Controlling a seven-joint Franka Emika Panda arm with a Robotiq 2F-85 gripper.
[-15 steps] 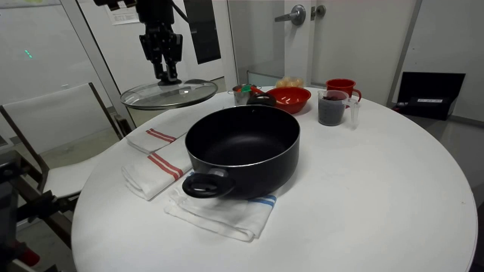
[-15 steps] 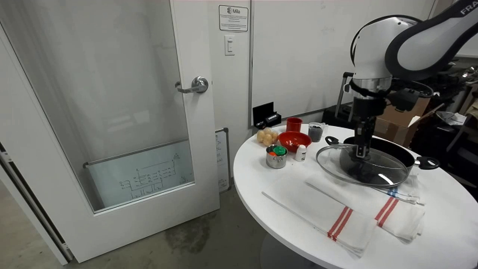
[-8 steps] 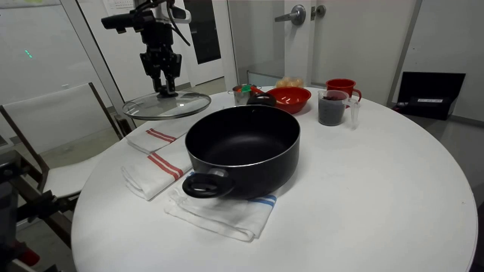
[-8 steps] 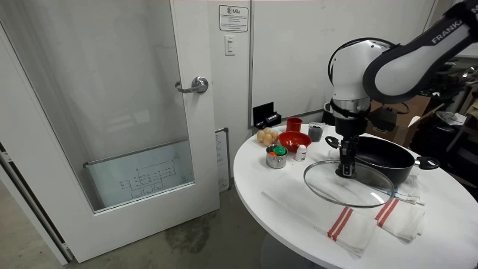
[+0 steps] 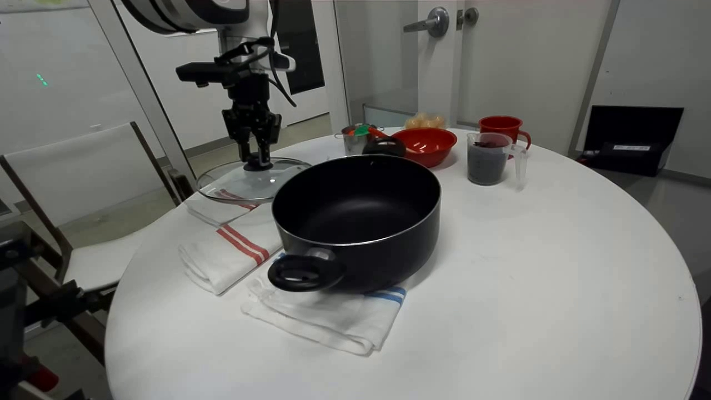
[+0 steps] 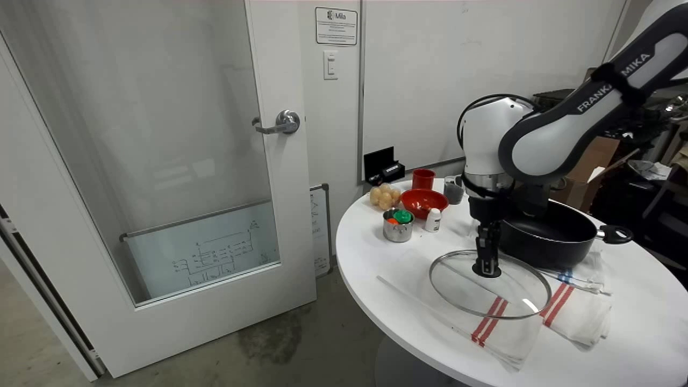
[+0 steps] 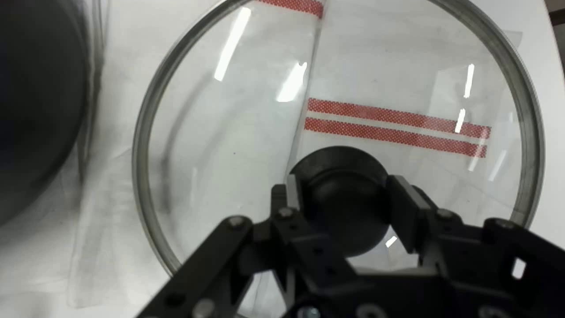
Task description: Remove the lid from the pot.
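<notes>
Hand [image 5: 256,156]: narrowed on the lid's black knob [image 7: 346,212] — one finger to either side of it in the wrist view.
Lid [image 6: 502,294]: off the pot, gripped by its knob above two red-striped towels [image 5: 230,258], whose stripes show through the glass; whether the rim touches the cloth, I cannot tell.
Pot [image 5: 383,258]: upright, its dark inside bared — at about nine o'clock from the lid in the wrist view.
Blue-striped towel [image 5: 333,316]: partly under the pot, showing toward seven o'clock in an exterior view.
Steel cup [image 6: 398,233]: holding green and orange pieces, nine o'clock from the pot in an exterior view.
White bottle [image 6: 433,221]: near the cup, toward three o'clock.
Surface [image 5: 527,289]: round and white, carrying pot and towels.
</notes>
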